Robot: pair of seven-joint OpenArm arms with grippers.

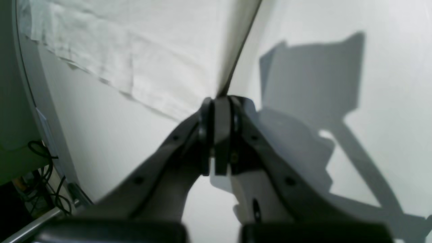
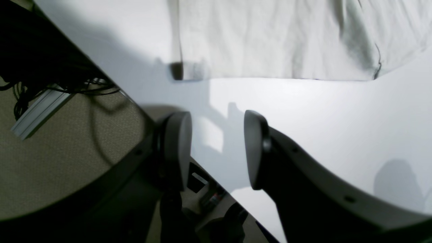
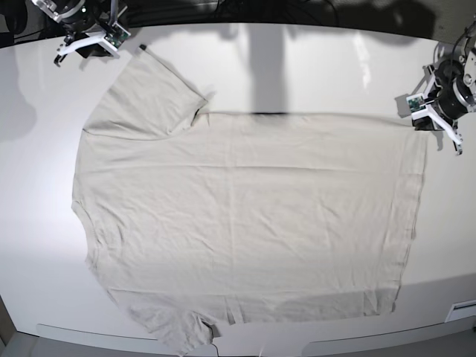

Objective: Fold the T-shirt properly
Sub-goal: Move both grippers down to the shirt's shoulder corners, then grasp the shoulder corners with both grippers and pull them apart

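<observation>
While T-shirt [image 3: 245, 223] lies spread flat on counter [image 3: 312, 67], no fold made yet. Left fingers [image 1: 219, 101] pinched tight on hem corner, fabric lifting. Right fingers [image 2: 216, 148] parted, empty, near sleeve. All folds left.

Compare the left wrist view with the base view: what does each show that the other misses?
Left wrist only: the left gripper shut on the T-shirt edge, cloth pinched between its pads.
Base only: the whole T-shirt spread flat, collar toward the right arm's side, and the right gripper by a sleeve tip.
Both: the pale shirt on the white table, left gripper at the hem corner.
</observation>
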